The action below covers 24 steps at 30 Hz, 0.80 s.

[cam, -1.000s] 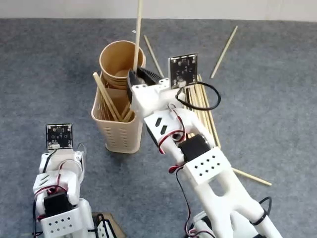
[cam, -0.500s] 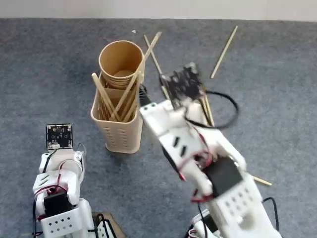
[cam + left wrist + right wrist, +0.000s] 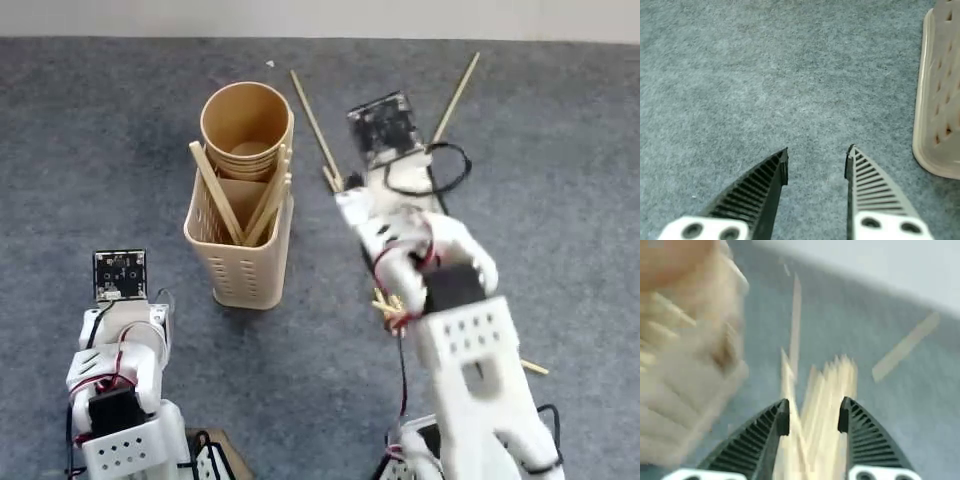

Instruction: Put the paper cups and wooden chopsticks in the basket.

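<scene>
My left gripper [image 3: 816,152] hangs parted and empty over bare carpet [image 3: 740,75], just beside the basket [image 3: 240,270]. The basket stands upright. The cups [image 3: 245,120] sit stacked in its far end, and several chopsticks [image 3: 215,195] lean in the near end.

My right gripper [image 3: 814,404] is spread, holds nothing, and is aimed at the pile [image 3: 832,385] of sticks lying on the carpet right of the basket.

Step in hand, as I judge it: fetch the next stick.

Next move: lower, centre the jaws on one stick, close, lift clear.

The near stray [image 3: 314,120] and far stray [image 3: 455,90] remain.
</scene>
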Tool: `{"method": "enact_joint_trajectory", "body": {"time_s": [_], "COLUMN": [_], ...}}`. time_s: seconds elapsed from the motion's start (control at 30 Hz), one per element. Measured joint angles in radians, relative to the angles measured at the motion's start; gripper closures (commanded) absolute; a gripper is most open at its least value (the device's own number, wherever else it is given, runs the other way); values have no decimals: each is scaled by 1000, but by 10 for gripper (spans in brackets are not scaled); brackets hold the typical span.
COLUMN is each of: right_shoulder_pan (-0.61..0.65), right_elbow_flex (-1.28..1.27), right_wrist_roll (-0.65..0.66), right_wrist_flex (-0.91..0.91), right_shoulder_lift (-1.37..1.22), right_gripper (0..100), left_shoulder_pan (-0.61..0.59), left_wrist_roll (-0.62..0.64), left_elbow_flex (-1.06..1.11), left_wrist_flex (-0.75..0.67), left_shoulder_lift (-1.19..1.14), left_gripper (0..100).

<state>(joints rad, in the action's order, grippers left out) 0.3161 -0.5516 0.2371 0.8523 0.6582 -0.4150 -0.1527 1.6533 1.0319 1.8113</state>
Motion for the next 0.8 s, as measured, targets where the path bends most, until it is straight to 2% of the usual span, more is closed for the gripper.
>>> {"method": "enact_joint_trajectory", "body": {"time_s": [0.2, 0.33, 0.6, 0.8], "right_shoulder_pan": [-176, -206, -218, -232], "right_elbow_flex": [2, 2, 2, 2], "right_wrist_roll": [181, 295, 281, 279], "right_wrist_flex": [54, 54, -121, -143], "right_shoulder_lift": [-212, -351, -580, -710], "right_gripper": [828, 828, 824, 824], "left_shoulder_pan": [3, 3, 3, 3], "left_wrist_roll": [0, 0, 0, 0], "left_elbow_flex": [0, 0, 0, 14], "left_wrist_flex": [0, 0, 0, 0], "left_shoulder_lift": [0, 0, 0, 0], "left_gripper": [787, 787, 787, 787]}}
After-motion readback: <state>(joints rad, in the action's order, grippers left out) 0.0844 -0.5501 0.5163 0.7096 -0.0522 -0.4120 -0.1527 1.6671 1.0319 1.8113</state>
